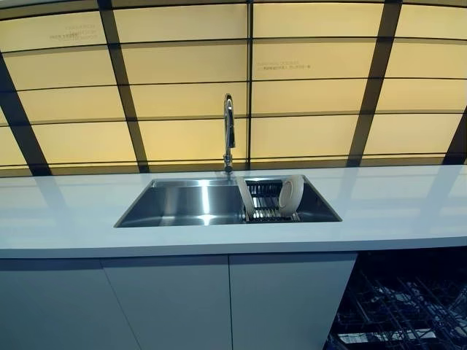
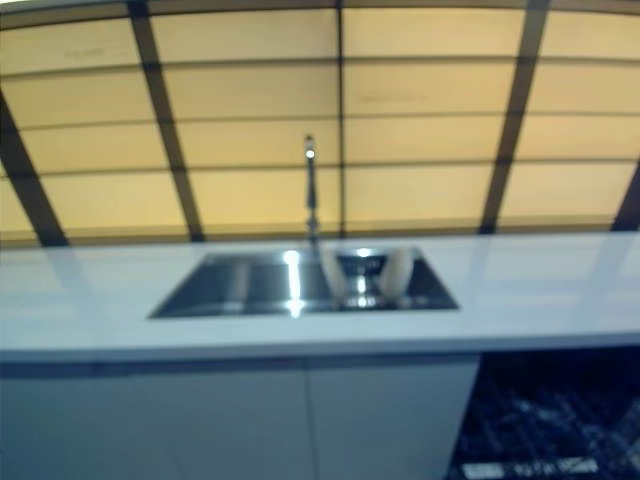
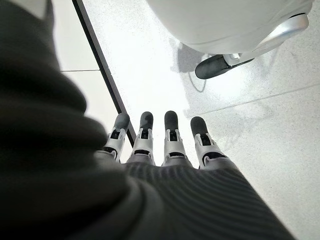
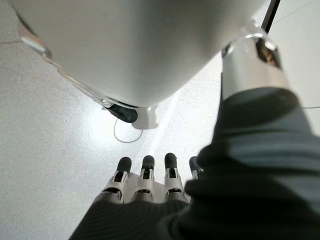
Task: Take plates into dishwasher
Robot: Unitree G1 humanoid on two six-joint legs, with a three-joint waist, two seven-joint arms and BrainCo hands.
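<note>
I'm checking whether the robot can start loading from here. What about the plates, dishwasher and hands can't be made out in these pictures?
- Plates in the sink rack: overlapping and small in both eye views, so their count is unclear.
- Dishwasher rack: cut off by the lower right edge.
- Left hand, right hand: only fingers pointing at the floor and black-tipped thumbs show.

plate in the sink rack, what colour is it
White or off-white; the plate stands on edge in the dark wire rack, clearest in the left eye view.

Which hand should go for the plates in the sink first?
Probably the right. The plates stand in the rack on the sink's right side, up and to the left of the open dishwasher. Both the right hand and left hand hang open toward the floor.
</note>
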